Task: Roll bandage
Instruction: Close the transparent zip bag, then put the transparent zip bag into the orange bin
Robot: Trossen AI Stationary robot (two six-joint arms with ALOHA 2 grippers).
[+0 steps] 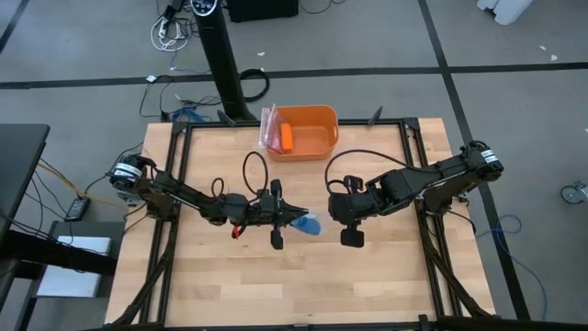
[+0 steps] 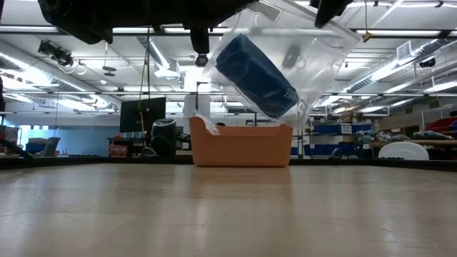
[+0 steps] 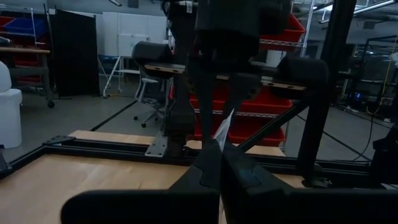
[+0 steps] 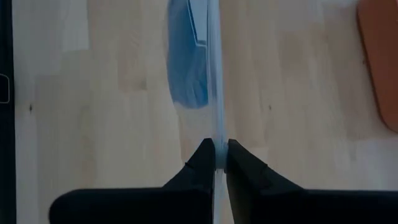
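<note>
Wooden table [image 1: 220,276], orange bin [image 1: 308,133] at the far edge. We see the left gripper [image 1: 296,219] and right gripper [image 4: 216,155] both clamped on a clear bag [image 2: 314,53], held above mid-table. Bandage [image 2: 255,75] sits rolled inside it.

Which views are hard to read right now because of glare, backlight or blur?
Low view: the bright ceiling lights turn the arms overhead into silhouettes, though the blue rolled bandage inside the clear crinkly plastic bag reads fine. Left wrist view: dim, the left pincer nearly black. Right wrist view: the bag edge in the right pincer is blurred.
</note>
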